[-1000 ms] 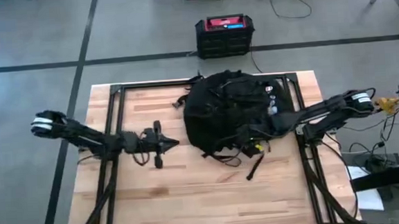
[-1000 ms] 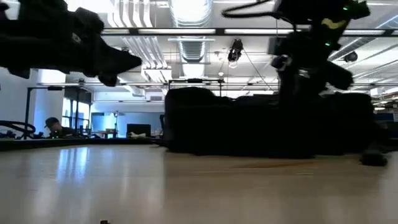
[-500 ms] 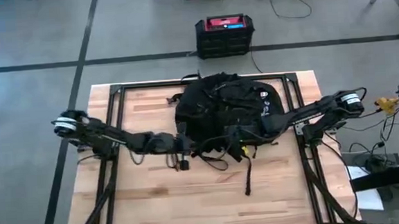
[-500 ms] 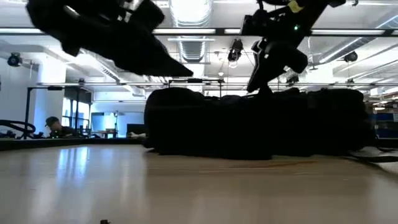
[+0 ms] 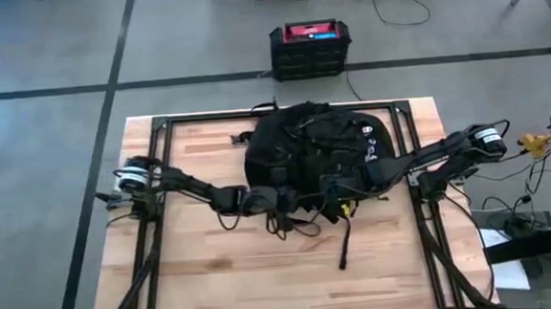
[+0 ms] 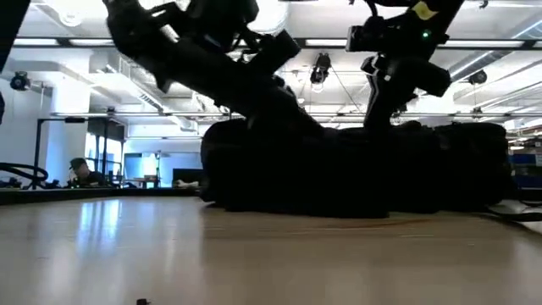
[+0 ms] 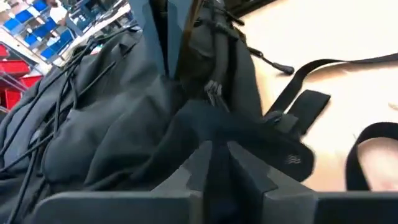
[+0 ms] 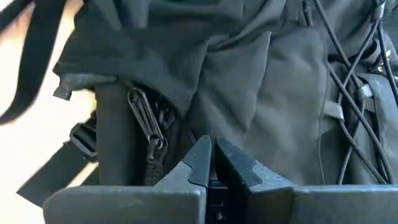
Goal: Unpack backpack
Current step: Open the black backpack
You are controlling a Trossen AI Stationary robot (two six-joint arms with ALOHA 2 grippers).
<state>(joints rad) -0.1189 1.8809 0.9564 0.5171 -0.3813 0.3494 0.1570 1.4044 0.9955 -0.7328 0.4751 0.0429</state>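
Backpack (image 5: 314,157) sits mid-table (image 5: 206,264), nudged slightly left since a second ago | high: left hand (image 5: 276,200) has reached its near-left edge, right hand (image 5: 340,189) on front | wrists: both hands narrow, pinching fabric; opening likely next.

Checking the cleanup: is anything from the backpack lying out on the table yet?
No, the high view shows only the backpack and its straps on the table.

Both arms are dark, slim and jointed, each with a white band near its base end and thin black cables along the links. The left claw (image 7: 214,168) and right claw (image 8: 211,163) each show two dark, wedge-shaped fingers on a flat grey bar.
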